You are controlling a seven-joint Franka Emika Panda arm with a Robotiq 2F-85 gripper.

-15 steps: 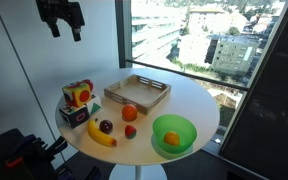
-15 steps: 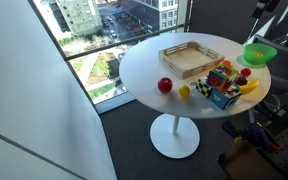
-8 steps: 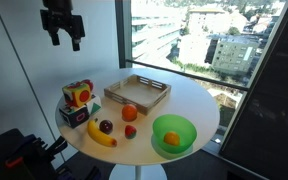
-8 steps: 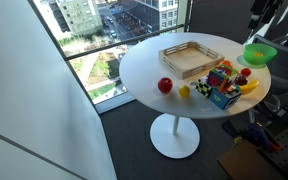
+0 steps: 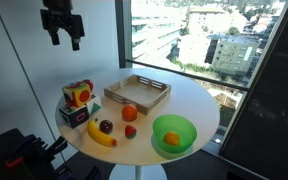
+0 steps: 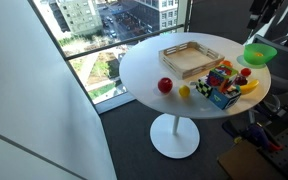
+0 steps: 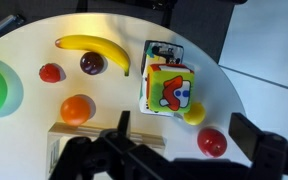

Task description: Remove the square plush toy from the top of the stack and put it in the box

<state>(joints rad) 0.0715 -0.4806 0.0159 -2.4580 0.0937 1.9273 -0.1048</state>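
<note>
The square plush toy (image 5: pixel 79 95) sits on top of the stack, on a lower cube (image 5: pixel 72 114) with dark and white faces, at the edge of the round white table. It also shows in an exterior view (image 6: pixel 217 78) and in the wrist view (image 7: pixel 168 86), with red, yellow and green faces. The box (image 5: pixel 137 96) is a shallow wooden tray near the table's middle, also seen in an exterior view (image 6: pixel 191 58). My gripper (image 5: pixel 62 36) hangs high above the stack, open and empty. In the wrist view its fingers (image 7: pixel 184 135) frame the table edge next to the toy.
A green bowl (image 5: pixel 174 133) holds an orange fruit. A banana (image 7: pixel 92 45), a dark plum (image 7: pixel 92 64), an orange (image 7: pixel 77 109), a small red fruit (image 7: pixel 51 72), a lemon (image 7: pixel 192 113) and a red apple (image 7: pixel 212 142) lie around the stack. Windows stand close behind the table.
The gripper came down a little between one second and half a second ago. Since then nothing has visibly moved.
</note>
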